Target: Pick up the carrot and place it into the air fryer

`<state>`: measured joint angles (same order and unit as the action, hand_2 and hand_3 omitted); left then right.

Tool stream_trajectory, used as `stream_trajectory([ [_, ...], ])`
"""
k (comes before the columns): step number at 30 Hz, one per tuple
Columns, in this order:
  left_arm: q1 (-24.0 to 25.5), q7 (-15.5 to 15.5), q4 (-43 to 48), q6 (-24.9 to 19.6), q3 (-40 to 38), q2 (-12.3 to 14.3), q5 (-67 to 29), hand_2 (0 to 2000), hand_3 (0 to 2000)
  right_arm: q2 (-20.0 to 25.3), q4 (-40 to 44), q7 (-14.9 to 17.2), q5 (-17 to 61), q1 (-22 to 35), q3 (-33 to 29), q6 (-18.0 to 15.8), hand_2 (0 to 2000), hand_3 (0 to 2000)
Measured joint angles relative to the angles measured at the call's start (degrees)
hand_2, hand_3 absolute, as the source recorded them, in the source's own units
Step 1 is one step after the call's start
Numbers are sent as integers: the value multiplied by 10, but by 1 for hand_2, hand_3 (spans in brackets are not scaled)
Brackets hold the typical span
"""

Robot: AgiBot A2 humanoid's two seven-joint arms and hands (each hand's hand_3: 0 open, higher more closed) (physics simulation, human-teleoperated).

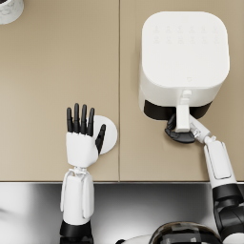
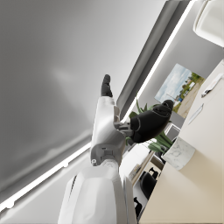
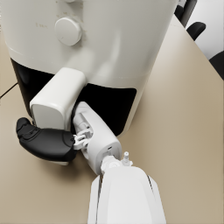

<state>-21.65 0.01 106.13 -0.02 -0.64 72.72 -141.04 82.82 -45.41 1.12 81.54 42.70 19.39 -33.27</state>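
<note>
The white air fryer [image 1: 185, 57] stands at the back right of the tan table, its dark drawer front facing me. My right hand [image 1: 180, 133] grips the drawer's white handle [image 1: 182, 116]; in the right wrist view the dark fingers [image 3: 43, 142] wrap under the handle [image 3: 57, 98] below the fryer body [image 3: 109, 39]. My left hand [image 1: 82, 136] hovers flat, fingers spread, over a small white plate [image 1: 109, 131] and holds nothing. In the left wrist view that hand [image 2: 131, 127] points up at the room. No carrot shows in any view; the left hand covers part of the plate.
A white plant pot [image 1: 9, 9] sits at the table's far left corner. A seam [image 1: 119, 71] runs down the tabletop's middle. A shiny metal strip [image 1: 143, 205] borders the table's near edge.
</note>
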Motion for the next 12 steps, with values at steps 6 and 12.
stream_trajectory([
  [6, 7, 0, -1, 0, -1, 0, 0, 0, 0, -5, -2, -4, -4, -1, 14, 19, 2000, 2000],
  [12, 8, 0, -1, 0, -1, 0, 0, 0, 0, -5, -2, -5, -4, -1, 17, 22, 2000, 2000],
])
